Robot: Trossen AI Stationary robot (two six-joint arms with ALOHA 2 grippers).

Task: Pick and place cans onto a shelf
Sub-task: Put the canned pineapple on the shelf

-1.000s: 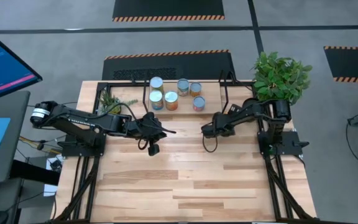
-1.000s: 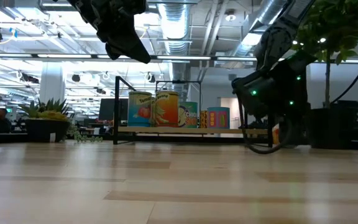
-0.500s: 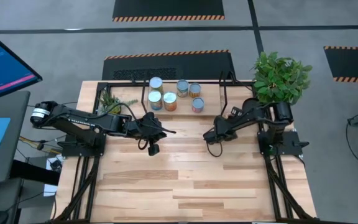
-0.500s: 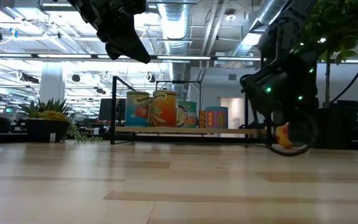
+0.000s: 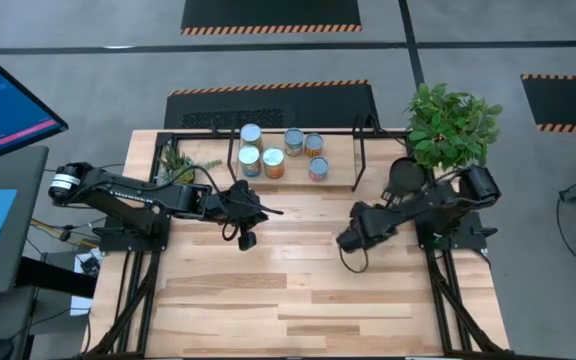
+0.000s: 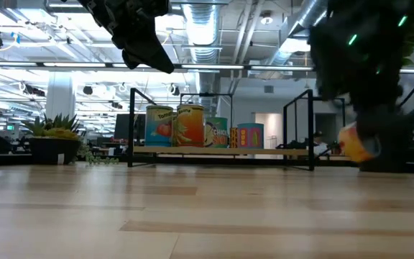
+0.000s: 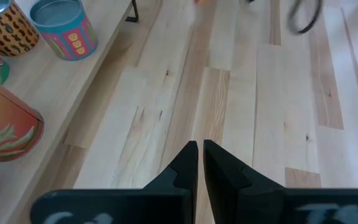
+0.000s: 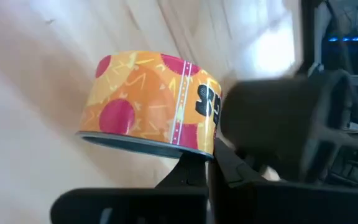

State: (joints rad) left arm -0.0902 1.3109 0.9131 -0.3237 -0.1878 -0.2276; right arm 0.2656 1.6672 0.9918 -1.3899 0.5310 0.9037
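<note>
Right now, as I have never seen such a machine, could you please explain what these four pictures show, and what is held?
This is a robot with two dark arms at a light-wood plank table. One picture looks down from above, one looks level across the tabletop, two come from wrist cameras. Small round tins stand on a low light-wood shelf with black metal legs. The right gripper holds an orange tin with pink dots above the table. The left gripper is shut and empty.
</note>
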